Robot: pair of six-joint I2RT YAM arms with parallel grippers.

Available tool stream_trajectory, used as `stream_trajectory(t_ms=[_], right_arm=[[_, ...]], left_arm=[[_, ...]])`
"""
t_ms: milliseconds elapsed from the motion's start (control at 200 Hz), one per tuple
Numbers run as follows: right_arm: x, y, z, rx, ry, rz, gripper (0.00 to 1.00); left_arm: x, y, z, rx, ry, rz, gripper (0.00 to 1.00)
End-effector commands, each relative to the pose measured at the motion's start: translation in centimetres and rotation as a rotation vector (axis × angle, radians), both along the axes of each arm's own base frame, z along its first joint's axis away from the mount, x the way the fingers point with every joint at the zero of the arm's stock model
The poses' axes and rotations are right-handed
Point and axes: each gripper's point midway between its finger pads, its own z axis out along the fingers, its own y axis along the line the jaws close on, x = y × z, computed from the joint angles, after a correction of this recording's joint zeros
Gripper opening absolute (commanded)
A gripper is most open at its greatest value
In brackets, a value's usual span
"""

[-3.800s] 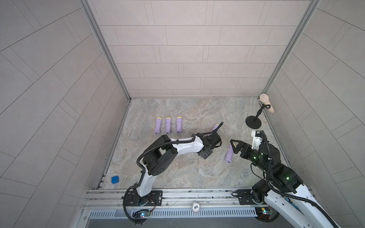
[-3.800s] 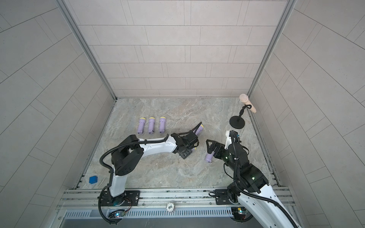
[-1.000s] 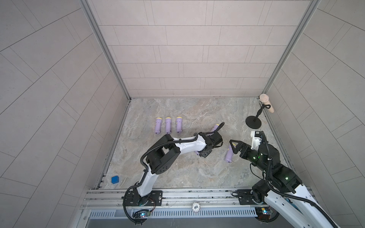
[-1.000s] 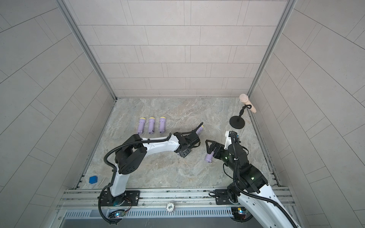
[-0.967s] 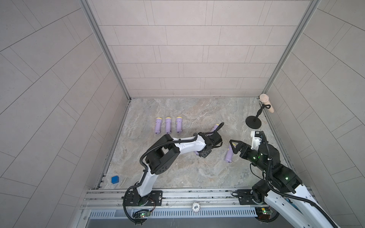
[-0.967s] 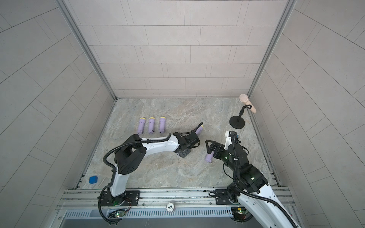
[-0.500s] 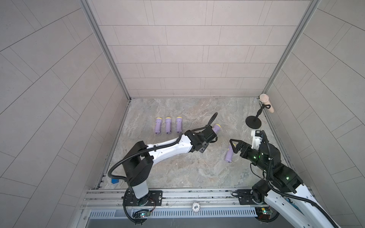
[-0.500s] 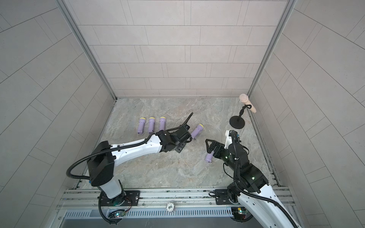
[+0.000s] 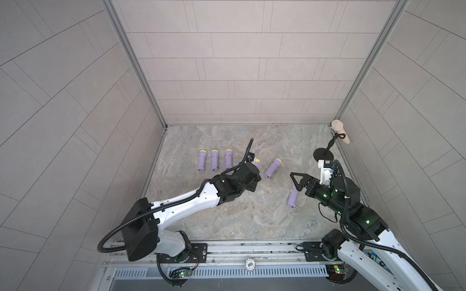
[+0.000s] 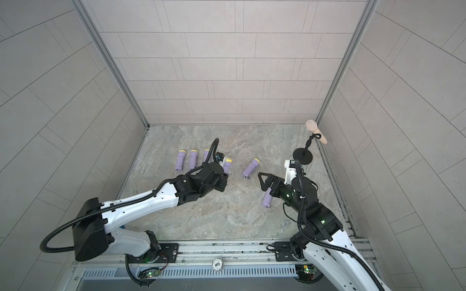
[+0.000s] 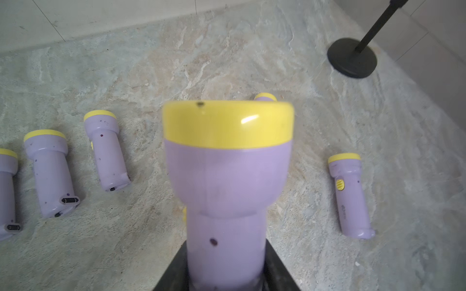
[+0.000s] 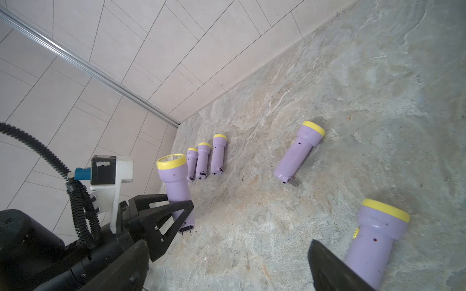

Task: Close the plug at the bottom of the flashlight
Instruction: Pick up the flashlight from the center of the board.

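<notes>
We're losing the held flashlight to blur at the left wrist, base cut off by the frame; behind it, only a yellow rim of another flashlight peeks out. From a top view, the left gripper covers the held one's body and plug.

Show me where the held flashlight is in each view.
Top view: flashlight right of the row, half hidden.
Top view: same spot, head showing.
Left wrist: fills the middle.
Right wrist: in the left gripper, beside the row.
Shared landmark: the row of three flashlights.
</notes>
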Motion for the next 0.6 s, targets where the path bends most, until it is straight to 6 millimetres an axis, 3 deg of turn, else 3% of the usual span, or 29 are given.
stream_trajectory(t_ms=[0,350,595], right_arm=[[0.3,0.4,2.2,0.036,-0.056,0.013,0.99],[1.2,1.1,3.2,0.152,-0.052,-0.010,1.00],[0.6,0.7,3.4,0.259,-0.062,-0.032,1.00]], left_arm=[[1.0,-0.6,3.8,-0.191,-0.069,0.050,0.00],[0.5,0.4,4.8,-0.423,-0.092,0.122,0.00],[0.4,-0.2,5.6,-0.532,-0.075,0.114,0.00]])
